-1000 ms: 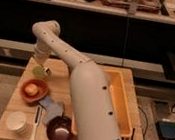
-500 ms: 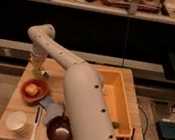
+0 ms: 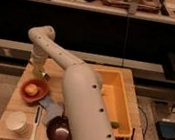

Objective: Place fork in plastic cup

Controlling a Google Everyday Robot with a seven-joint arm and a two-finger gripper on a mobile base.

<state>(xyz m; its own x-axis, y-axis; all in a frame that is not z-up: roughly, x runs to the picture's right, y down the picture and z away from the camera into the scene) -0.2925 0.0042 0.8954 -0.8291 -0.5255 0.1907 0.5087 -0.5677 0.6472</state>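
Observation:
My gripper (image 3: 37,65) hangs at the end of the white arm over the far left of the wooden table (image 3: 131,100). It is right above the pale green plastic cup (image 3: 39,73), whose rim it partly hides. The cup stands just behind the orange bowl (image 3: 32,89). I cannot make out the fork; it may be hidden at the gripper or in the cup.
The orange bowl holds a yellowish item. A white tub (image 3: 16,122) and a long white utensil (image 3: 35,120) lie at the front left. A dark metal cup (image 3: 60,129) and a blue cloth (image 3: 50,106) are beside my arm. An orange bin (image 3: 110,96) fills the right side.
The arm's upper joint has sunk a little and the wrist has settled lower over the pale green cup. Nothing on the table has moved.

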